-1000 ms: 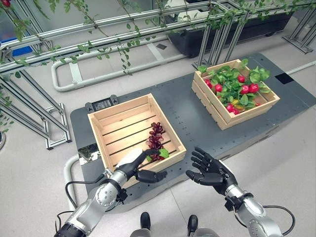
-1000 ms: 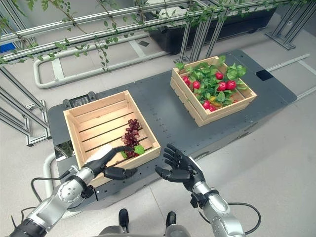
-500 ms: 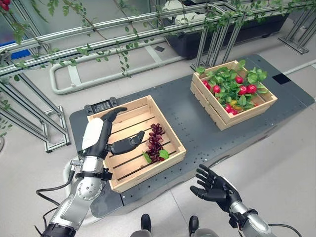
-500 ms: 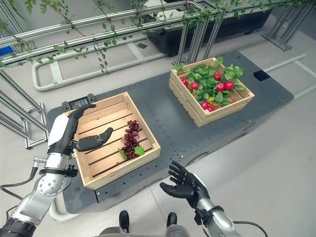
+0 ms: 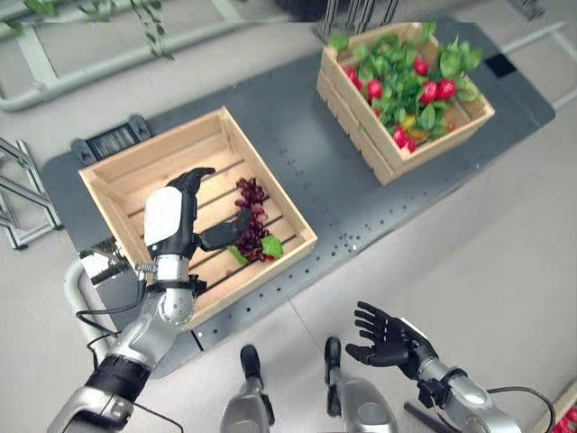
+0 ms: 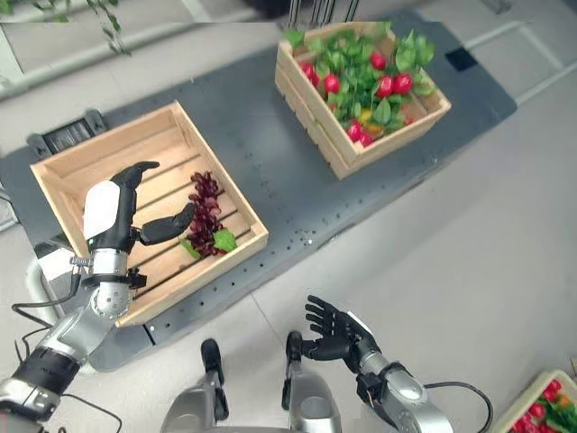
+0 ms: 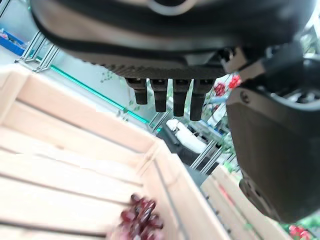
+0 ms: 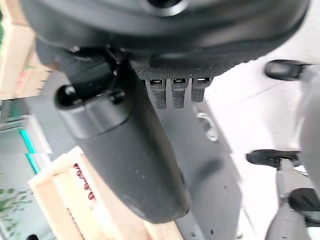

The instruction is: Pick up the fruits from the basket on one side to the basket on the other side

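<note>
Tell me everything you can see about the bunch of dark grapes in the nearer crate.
The bunch of dark grapes is a long cluster of deep red-purple berries with green leaves at its near end. It lies flat on the slatted floor of the pale wooden crate, close to the crate's right wall. The left hand hovers open beside it, thumb reaching toward the cluster; contact cannot be told.

Both crates (image 5: 189, 153) pale slatted wood. Grapes (image 5: 251, 219) dark maroon, green leaf. Far crate (image 5: 424, 153): red fruits (image 5: 436, 90), green leaves; counter (image 5: 297, 162) dark grey.

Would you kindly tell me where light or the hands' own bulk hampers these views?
Left wrist view: the left hand hides much; the grapes show past it in the brightly lit crate. Right wrist view: the right hand covers much of the grey platform.
</note>
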Robot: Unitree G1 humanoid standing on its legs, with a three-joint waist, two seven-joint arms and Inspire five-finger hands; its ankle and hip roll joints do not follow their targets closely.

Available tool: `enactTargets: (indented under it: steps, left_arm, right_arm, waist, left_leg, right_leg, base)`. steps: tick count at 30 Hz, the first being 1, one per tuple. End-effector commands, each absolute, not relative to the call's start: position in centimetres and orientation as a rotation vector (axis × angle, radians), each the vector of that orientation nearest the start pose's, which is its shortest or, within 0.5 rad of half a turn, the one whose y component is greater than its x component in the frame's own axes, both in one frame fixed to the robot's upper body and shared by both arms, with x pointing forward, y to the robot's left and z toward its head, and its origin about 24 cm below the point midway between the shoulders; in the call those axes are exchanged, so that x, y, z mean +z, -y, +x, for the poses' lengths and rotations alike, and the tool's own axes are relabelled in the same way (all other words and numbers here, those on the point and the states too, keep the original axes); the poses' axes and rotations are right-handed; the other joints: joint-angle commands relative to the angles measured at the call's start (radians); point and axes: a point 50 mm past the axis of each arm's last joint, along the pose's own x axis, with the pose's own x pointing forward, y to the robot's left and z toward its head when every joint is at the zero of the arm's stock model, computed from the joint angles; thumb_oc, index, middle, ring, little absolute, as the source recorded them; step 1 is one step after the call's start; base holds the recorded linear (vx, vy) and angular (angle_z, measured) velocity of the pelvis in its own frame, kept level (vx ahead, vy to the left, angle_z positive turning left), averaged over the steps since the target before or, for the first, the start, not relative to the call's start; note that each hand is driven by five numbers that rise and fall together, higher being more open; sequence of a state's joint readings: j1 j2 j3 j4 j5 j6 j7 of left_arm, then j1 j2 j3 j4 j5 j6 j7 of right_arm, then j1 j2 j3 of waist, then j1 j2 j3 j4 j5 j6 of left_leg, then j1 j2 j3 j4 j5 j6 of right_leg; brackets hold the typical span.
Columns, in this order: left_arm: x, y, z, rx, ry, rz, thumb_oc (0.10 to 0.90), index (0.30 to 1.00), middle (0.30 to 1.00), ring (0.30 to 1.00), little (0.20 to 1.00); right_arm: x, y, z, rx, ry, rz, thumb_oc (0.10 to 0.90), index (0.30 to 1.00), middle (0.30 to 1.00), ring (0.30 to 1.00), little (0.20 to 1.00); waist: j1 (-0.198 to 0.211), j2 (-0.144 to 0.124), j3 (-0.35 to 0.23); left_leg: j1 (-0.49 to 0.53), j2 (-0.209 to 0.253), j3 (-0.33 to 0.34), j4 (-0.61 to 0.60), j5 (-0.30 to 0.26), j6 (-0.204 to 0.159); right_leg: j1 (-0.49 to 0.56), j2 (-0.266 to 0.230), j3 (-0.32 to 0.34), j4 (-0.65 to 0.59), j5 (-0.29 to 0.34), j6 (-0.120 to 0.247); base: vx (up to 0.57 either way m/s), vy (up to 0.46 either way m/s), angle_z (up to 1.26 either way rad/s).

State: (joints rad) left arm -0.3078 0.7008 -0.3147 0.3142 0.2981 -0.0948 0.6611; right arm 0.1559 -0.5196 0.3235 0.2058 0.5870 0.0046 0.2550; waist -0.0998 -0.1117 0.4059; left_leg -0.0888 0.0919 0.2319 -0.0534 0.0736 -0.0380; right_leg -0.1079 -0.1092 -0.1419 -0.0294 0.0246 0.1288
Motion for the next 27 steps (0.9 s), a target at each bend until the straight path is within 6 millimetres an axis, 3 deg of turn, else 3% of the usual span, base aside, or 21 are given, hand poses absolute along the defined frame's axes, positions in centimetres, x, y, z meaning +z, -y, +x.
enactTargets:
  steps: [1,9,14,19,27]
  left_arm:
    - [14.4,-25.4,31.3,0.533,0.543,0.939,0.8,0.9,0.9,0.9,0.9]
    - [15.0,-25.3,33.3,0.58,0.49,0.85,0.8,0.9,0.9,0.9,0.9]
    - [15.4,-24.7,33.4,0.6,0.513,0.82,0.8,0.9,0.9,0.9,0.9]
    - [15.9,-24.0,34.0,0.606,0.525,0.864,0.8,0.9,0.9,0.9,0.9]
    - [16.2,-24.5,35.6,0.606,0.429,0.912,0.8,0.9,0.9,0.9,0.9]
  right_arm:
    - [-1.7,19.2,19.8,0.472,-0.352,0.049,0.8,0.9,0.9,0.9,0.9]
    - [-0.7,17.8,21.1,0.532,-0.313,-0.022,0.8,0.9,0.9,0.9,0.9]
    - [-0.5,17.5,21.4,0.529,-0.303,0.003,0.8,0.9,0.9,0.9,0.9]
    - [-0.2,16.8,21.9,0.538,-0.285,0.007,0.8,0.9,0.9,0.9,0.9]
    - [0.3,16.4,22.8,0.539,-0.264,-0.011,0.8,0.9,0.9,0.9,0.9]
  waist:
    - [-0.02,-0.012,-0.021]
    - [-0.024,-0.026,0.045]
    - [-0.018,-0.029,0.068]
    - [-0.019,-0.037,0.084]
    - [-0.032,-0.041,0.108]
  left_leg:
    - [-0.058,0.017,-0.044,0.149,-0.081,-0.018]
    - [-0.123,0.013,-0.052,0.194,-0.076,-0.025]
    - [-0.136,0.011,-0.056,0.211,-0.079,-0.026]
    - [-0.145,0.016,-0.054,0.222,-0.079,-0.028]
    - [-0.163,0.02,-0.043,0.237,-0.074,-0.03]
  right_leg:
    - [-0.116,-0.006,0.042,0.155,-0.005,0.014]
    - [-0.153,0.007,0.04,0.175,-0.011,0.0]
    - [-0.156,0.012,0.035,0.182,-0.017,-0.006]
    - [-0.152,0.016,0.029,0.18,-0.018,-0.008]
    - [-0.158,0.022,0.03,0.181,-0.016,-0.011]
  base:
    - [-0.04,0.002,0.01]
    - [-0.06,0.003,0.02]
    - [-0.01,-0.004,0.0]
    - [-0.01,-0.003,0.01]
    - [-0.01,0.001,-0.01]
